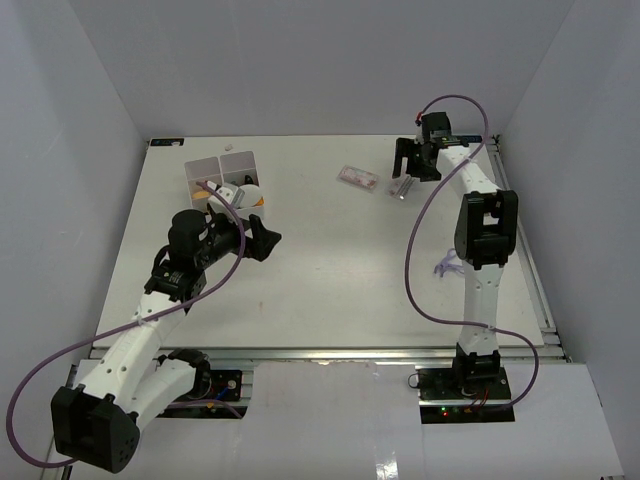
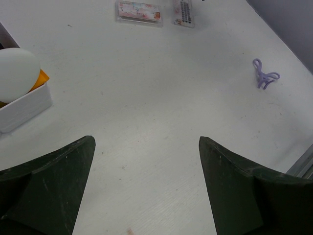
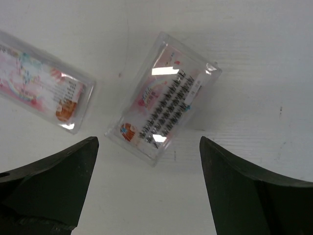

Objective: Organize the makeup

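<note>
1. Right jaws, dark and spread wide, hang empty just above a clear flat packet (image 3: 164,105) of black lashes, whose near corner lies between the tips.
2. That packet lies flat and askew on the desk (image 1: 320,280). A second clear packet (image 3: 41,81), printed in pink, lies just beside it without touching.
3. Both packets sit toward the far right of the desk, well apart from the white compartmented box (image 1: 222,172) at the far left.
4. In the box's near corner, a beige egg-shaped sponge (image 2: 17,73) rests over an orange item (image 2: 43,78).
5. Left jaws stand wide and hold nothing, over bare desk just beside the box.
6. Near the right edge a purple clip (image 2: 264,78) lies alone.
</note>
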{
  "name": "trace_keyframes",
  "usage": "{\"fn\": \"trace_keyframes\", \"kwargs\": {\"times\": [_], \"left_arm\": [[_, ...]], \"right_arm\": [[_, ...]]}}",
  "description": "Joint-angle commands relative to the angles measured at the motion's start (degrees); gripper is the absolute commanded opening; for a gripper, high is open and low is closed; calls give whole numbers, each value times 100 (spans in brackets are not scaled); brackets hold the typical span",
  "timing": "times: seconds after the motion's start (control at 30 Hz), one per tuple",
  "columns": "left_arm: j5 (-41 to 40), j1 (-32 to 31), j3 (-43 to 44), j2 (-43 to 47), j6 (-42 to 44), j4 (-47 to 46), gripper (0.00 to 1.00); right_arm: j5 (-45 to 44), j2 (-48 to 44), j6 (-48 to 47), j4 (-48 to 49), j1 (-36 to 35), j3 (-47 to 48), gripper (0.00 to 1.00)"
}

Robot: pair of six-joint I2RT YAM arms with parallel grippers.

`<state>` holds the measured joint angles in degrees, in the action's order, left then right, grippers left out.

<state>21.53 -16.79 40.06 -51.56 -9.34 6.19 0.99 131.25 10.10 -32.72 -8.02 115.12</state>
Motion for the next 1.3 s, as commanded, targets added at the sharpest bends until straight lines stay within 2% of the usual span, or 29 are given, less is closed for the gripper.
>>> {"fn": "trace_keyframes", "kwargs": {"times": [0.0, 0.3, 0.5, 0.93, 1.07, 1.13, 1.27], "left_arm": [[-192, 36, -121, 268, 186, -241, 98], [-307, 36, -218, 410, 284, -337, 98], [-304, 36, -227, 395, 298, -338, 98], [-327, 36, -233, 410, 318, -329, 98], [-333, 36, -227, 428, 327, -329, 98], [-333, 36, -238, 456, 327, -331, 98], [-342, 36, -245, 503, 327, -338, 98]], "right_arm": [[-1345, 286, 1279, 134, -183, 669, 90], [-1854, 622, 1942, 180, -200, 696, 90], [-1546, 777, 1963, 299, -237, 775, 90], [-1464, 1090, 1814, 249, -288, 732, 90], [-1379, 997, 1776, 249, -288, 453, 93], [-1289, 931, 1765, 259, -288, 241, 98], [-1161, 795, 1731, 320, -288, -53, 75]]}}
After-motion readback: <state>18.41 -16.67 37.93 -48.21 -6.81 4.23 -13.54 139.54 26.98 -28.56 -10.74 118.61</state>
